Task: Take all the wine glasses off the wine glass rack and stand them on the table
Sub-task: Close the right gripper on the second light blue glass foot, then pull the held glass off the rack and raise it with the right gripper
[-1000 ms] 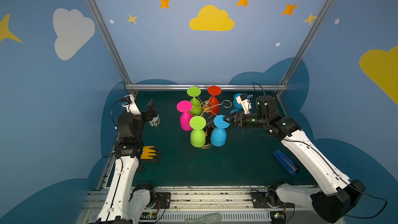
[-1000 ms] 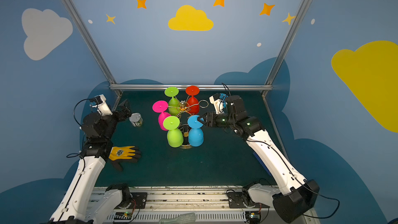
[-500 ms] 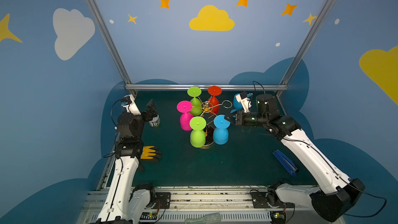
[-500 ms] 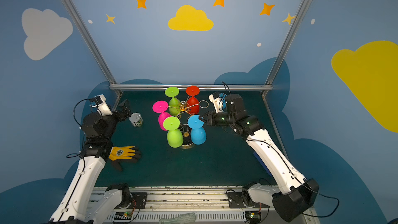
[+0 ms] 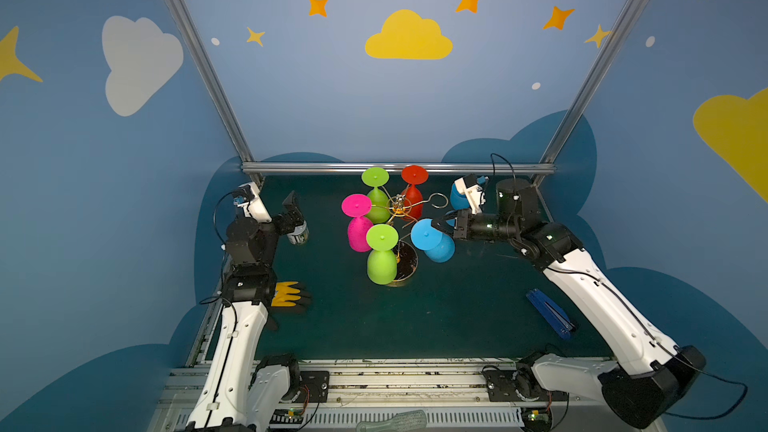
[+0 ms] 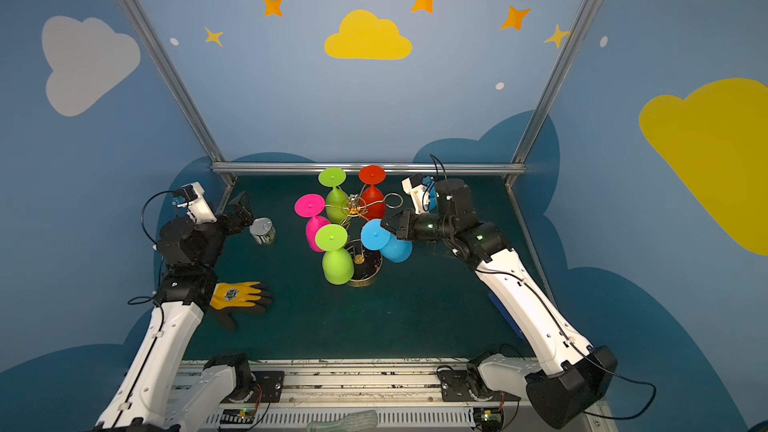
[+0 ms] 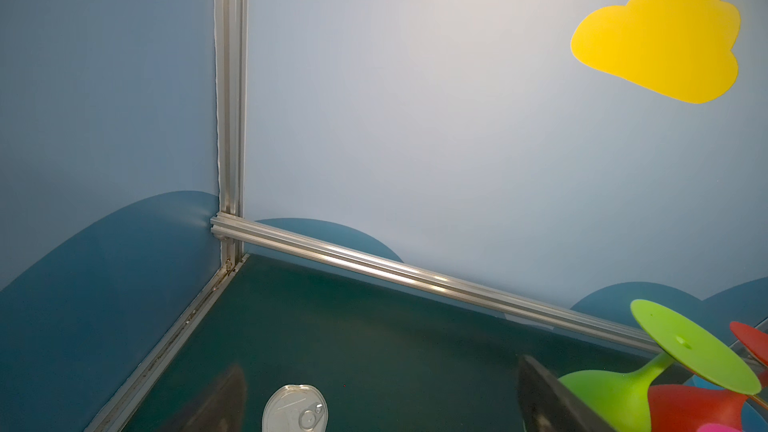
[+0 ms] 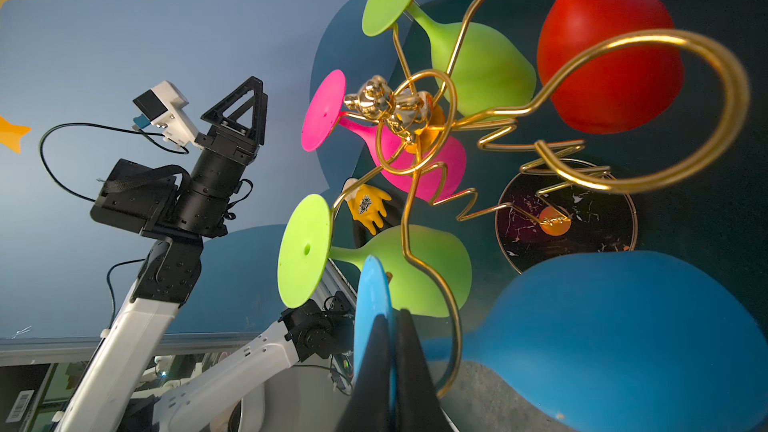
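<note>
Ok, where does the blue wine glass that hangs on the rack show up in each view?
In a top view: the blue wine glass hangs tilted, just right of the wine glass rack.
In a top view: same place, right of the rack's hub.
Left wrist: not clearly in it.
Right wrist: large in the foreground, its foot pinched between the right arm's fingers.
Shared landmark: the red wine glass, in all four.
</note>
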Controlling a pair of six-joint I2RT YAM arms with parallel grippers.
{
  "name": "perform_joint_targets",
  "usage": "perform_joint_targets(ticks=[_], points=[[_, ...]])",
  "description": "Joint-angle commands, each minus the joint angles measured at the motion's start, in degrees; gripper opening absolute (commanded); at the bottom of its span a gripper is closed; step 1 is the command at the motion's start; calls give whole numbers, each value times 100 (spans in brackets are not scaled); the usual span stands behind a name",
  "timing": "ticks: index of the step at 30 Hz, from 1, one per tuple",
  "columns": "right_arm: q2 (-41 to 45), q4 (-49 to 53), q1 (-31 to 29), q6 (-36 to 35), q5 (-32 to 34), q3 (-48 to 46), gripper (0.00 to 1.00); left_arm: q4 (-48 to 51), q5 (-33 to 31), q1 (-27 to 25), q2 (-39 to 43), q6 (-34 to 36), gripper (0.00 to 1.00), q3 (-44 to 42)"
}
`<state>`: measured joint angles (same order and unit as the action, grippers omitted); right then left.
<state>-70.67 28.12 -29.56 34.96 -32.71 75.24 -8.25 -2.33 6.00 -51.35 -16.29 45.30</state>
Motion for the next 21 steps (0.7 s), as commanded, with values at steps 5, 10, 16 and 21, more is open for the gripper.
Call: perform_joint_targets(ticks=[5, 10, 16, 21], points=[[225, -607, -1, 547, -51, 20, 0, -167, 22, 15, 95, -14, 99, -22], [231, -833, 4, 711, 119, 27, 0, -176, 24, 18, 90, -39, 99, -37], [105, -1019, -13, 819, 125, 50, 0, -176, 3, 1, 113, -26, 99, -36], [30, -1131, -21, 829, 205, 74, 0, -185, 13, -11, 117, -25, 99, -34]])
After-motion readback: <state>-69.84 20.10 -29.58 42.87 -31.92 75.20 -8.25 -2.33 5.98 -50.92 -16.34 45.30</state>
